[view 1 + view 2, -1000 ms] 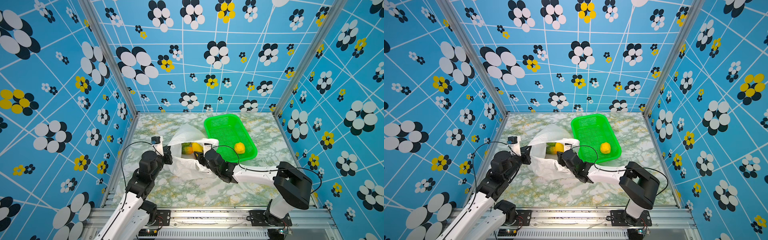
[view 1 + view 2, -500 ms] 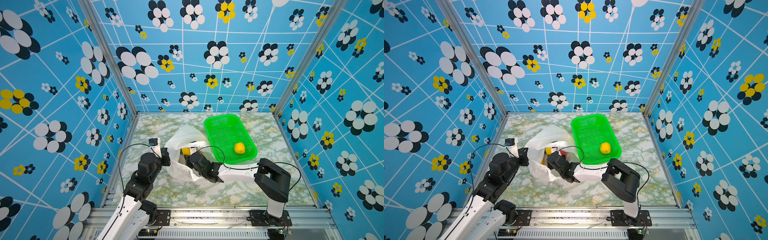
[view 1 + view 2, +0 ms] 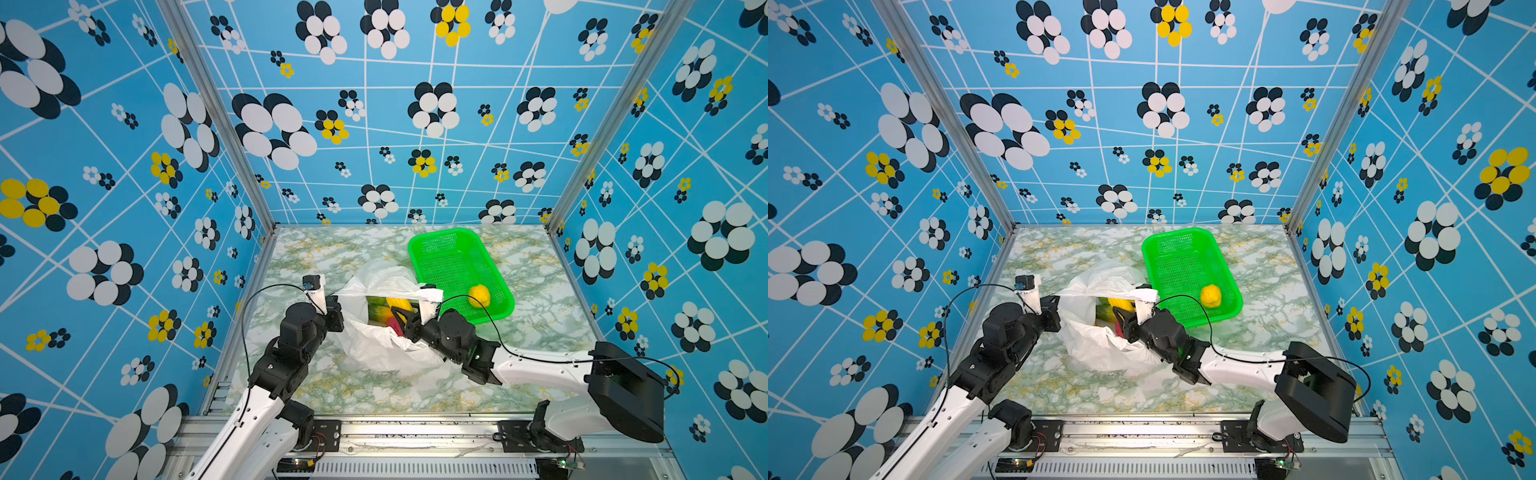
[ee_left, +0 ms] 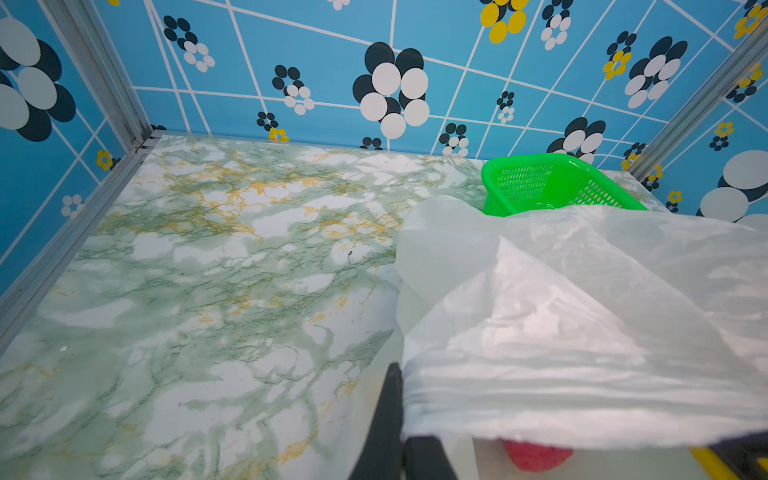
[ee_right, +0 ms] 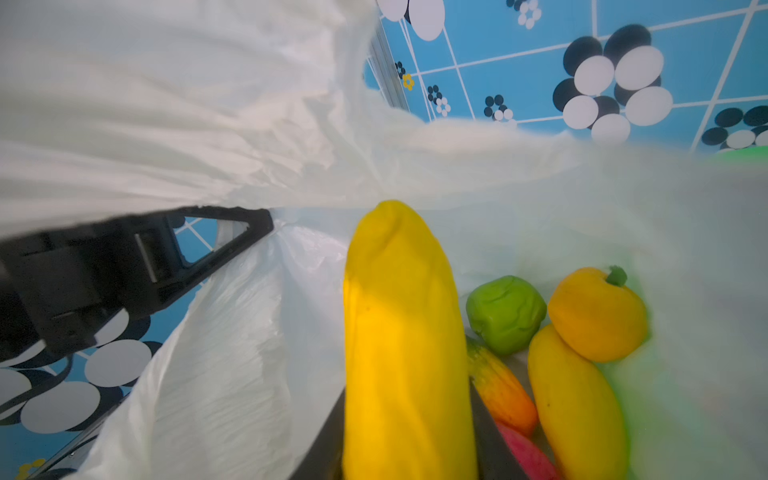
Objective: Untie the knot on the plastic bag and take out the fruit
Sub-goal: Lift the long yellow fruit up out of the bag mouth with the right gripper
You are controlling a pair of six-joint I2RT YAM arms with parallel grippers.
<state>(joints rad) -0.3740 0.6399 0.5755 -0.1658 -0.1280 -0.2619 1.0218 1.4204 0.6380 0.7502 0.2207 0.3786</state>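
White plastic bag (image 3: 374, 345) in the middle lies open, one lemon (image 3: 478, 296) sits in the green basket (image 3: 457, 233) to its right, the left gripper (image 3: 335, 311) pinches the bag's rim, and the right gripper (image 3: 402, 318) squeezes a long yellow fruit (image 5: 403, 332), with more left inside.

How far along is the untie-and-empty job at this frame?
Done: the plastic bag gapes open, no knot showing, and one round yellow fruit lies in the green basket. In hand: the left gripper pinches the bag's rim, and the right gripper, inside the bag, is closed on a long yellow fruit. Left: lifting it out, then the green fruit, orange fruit, smaller yellow fruit, green-orange fruit and red fruit.
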